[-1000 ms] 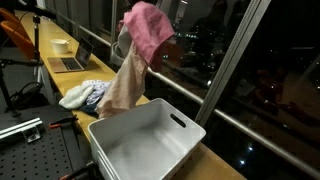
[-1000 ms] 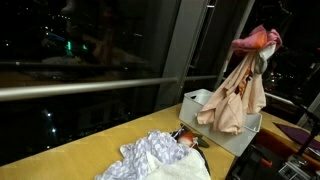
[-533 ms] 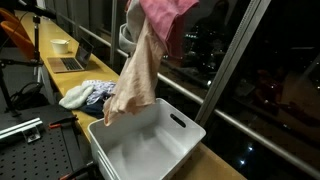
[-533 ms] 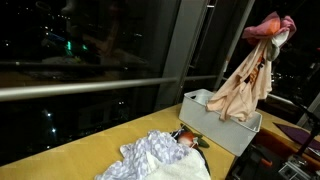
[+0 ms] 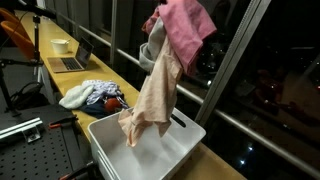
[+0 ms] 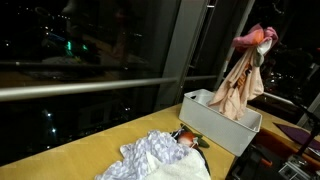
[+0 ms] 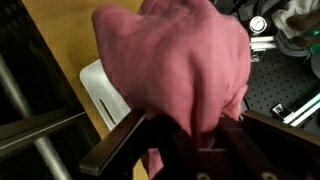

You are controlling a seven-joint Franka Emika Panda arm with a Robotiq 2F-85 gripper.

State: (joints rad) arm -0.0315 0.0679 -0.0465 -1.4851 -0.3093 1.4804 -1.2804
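My gripper (image 7: 185, 125) is shut on a bunch of cloth: a pink garment (image 5: 186, 30) on top and a beige garment (image 5: 157, 95) hanging down from it. The bundle hangs over a white plastic bin (image 5: 185, 135), and the beige cloth's lower end reaches into the bin. In the other exterior view the pink cloth (image 6: 256, 38) and beige cloth (image 6: 236, 88) hang above the bin (image 6: 205, 122). In the wrist view the pink cloth (image 7: 180, 55) fills most of the frame, with the fingertips showing at the bottom; a bit of the bin (image 7: 100, 90) shows below.
A pile of clothes (image 5: 95, 96) lies on the wooden counter (image 5: 60, 80) beside the bin; it also shows in an exterior view (image 6: 160, 158). A laptop (image 5: 72, 60) and a bowl (image 5: 61, 45) stand farther along. Dark windows with metal frames (image 5: 232, 70) run alongside.
The gripper has carried the pink and beige cloths sideways over the bin and slightly up, so the beige cloth's end now hangs inside the bin.
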